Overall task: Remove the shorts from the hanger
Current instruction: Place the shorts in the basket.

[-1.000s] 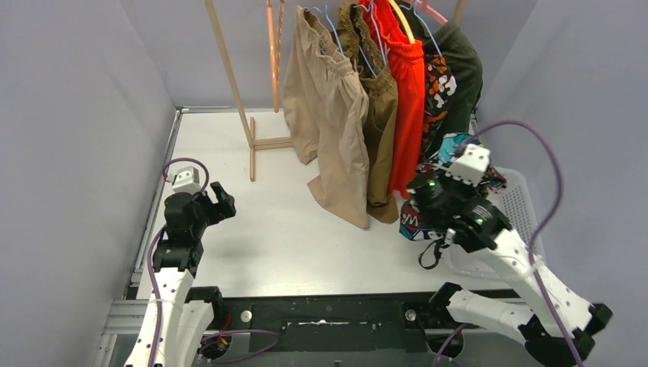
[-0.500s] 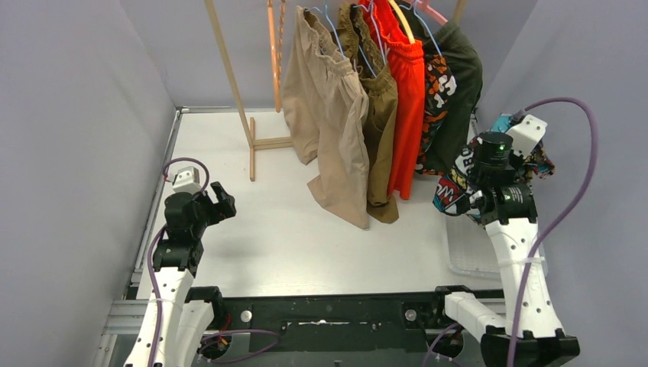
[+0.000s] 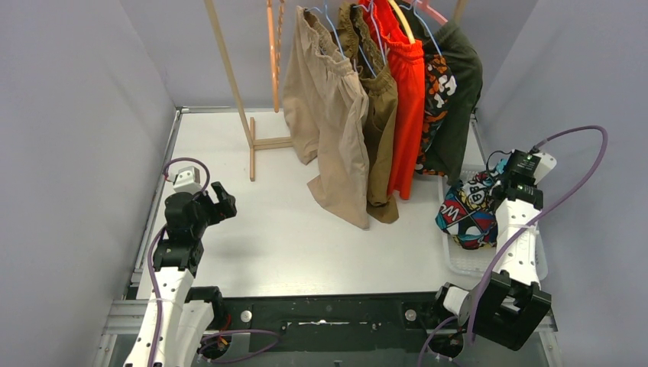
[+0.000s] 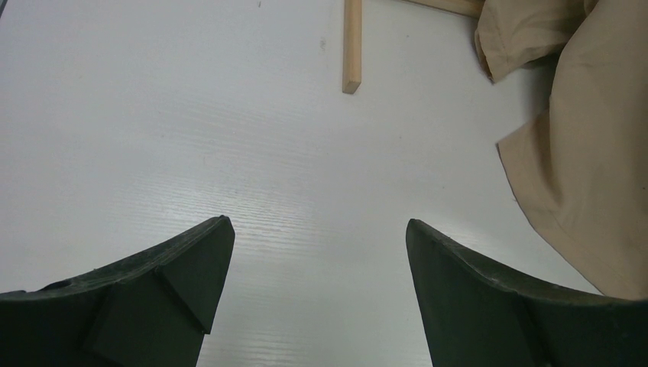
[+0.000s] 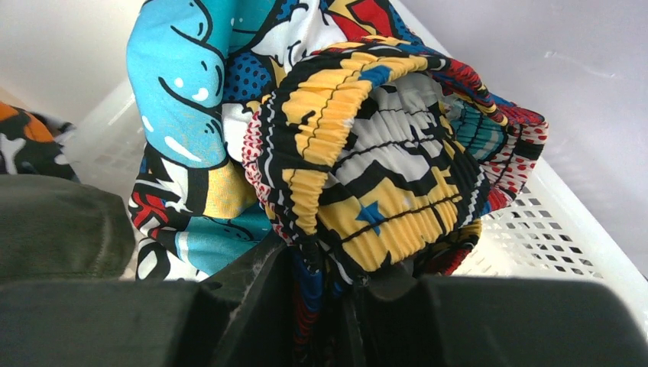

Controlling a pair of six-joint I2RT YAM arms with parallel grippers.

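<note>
My right gripper is shut on the multicolour comic-print shorts and holds them over the white basket at the right. The right wrist view shows the jaws clamped on the elastic waistband. Beige shorts, brown shorts, orange-red shorts, camouflage shorts and dark green shorts hang on hangers from the rack at the back. My left gripper is open and empty over the bare table at the left.
The wooden rack's leg and foot bar stand at the back centre; the foot's end shows in the left wrist view, with a beige hem at the right. Grey walls close in both sides.
My right arm has swung right and down with the comic-print shorts, from beside the hanging shorts to over the white basket. The left arm has not moved.
</note>
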